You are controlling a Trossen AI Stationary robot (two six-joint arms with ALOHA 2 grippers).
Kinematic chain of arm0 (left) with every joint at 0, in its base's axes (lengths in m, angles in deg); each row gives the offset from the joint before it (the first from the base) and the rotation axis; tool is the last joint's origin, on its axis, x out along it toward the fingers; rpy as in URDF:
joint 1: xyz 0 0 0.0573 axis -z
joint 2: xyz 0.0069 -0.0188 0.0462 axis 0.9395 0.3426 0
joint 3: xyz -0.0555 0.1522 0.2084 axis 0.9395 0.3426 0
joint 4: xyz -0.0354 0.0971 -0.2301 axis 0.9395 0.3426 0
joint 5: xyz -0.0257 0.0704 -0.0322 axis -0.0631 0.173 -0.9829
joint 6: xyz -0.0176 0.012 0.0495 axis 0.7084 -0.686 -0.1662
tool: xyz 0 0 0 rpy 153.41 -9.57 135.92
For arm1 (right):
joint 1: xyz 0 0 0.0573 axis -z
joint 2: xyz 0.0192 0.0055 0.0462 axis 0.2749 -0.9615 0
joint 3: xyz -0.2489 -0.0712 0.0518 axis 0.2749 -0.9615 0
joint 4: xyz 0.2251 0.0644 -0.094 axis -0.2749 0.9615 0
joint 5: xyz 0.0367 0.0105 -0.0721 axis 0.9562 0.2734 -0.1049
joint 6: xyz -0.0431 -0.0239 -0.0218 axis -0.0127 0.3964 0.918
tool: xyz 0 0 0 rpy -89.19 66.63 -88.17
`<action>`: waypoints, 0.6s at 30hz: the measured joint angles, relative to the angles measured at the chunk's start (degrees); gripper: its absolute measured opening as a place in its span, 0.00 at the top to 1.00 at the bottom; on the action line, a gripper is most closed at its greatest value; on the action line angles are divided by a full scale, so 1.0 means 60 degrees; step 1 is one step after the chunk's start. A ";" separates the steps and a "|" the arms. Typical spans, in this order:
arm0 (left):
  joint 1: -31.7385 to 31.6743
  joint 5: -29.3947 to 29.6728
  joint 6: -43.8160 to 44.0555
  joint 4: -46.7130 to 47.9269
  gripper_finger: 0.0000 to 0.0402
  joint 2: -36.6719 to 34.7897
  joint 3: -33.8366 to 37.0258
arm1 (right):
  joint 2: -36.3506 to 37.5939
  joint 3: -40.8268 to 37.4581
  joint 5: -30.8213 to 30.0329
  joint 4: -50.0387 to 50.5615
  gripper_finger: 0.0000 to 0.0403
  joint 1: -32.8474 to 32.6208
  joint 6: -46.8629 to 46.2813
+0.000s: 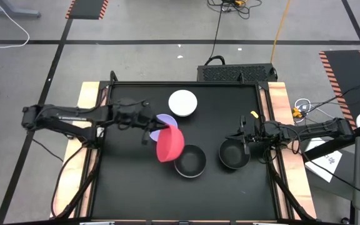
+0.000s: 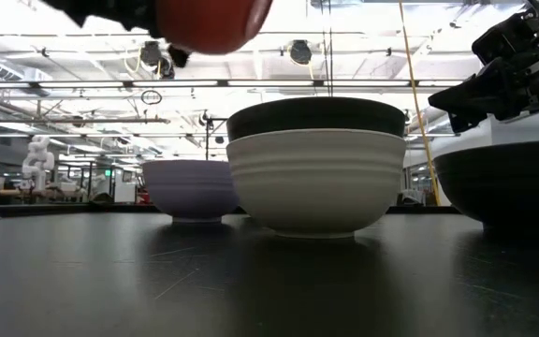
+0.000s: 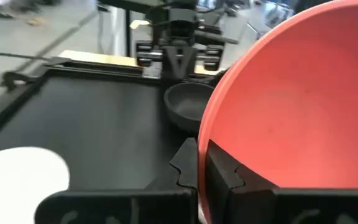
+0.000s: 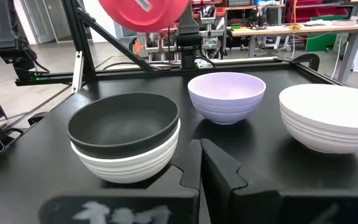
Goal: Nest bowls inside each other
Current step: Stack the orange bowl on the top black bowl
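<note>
- Left gripper (image 1: 149, 132) is up off the table, jaws clamped on the rim of the red bowl (image 1: 170, 144), which hangs tilted in the air, partly over the lavender bowl (image 4: 227, 96).
- A white bowl (image 1: 183, 103) sits alone near the table's far edge.
- Just right of the red one, a black bowl (image 1: 190, 160) is nested inside a white bowl (image 4: 129, 163).
- Further right, another black bowl (image 1: 233, 155) rests on the black table (image 1: 130, 187).
- Right gripper (image 1: 245, 136) hovers at that bowl's rim, fingers together, empty.
</note>
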 joint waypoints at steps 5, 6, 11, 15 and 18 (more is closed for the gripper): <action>-0.0052 -0.0456 -0.0153 0.0923 0.99 0.1371 -0.1391 | -0.0004 0.0001 0.0000 0.0102 1.00 0.0000 0.0055; -0.0052 -0.0482 -0.0192 0.1067 0.99 0.1608 -0.1652 | -0.0003 0.0001 0.0000 0.0132 1.00 0.0000 0.0058; -0.0052 -0.0542 -0.0251 0.1875 0.99 0.2725 -0.2692 | -0.0004 -0.0002 0.0000 0.0227 1.00 0.0000 0.0076; -0.0048 -0.0904 -0.0290 0.2369 0.99 0.3531 -0.3389 | -0.0004 -0.0001 0.0000 0.0276 1.00 0.0000 0.0077; -0.0024 -0.0935 -0.0317 0.3071 0.98 0.4128 -0.4021 | -0.0001 -0.0002 0.0000 0.0273 1.00 0.0000 0.0086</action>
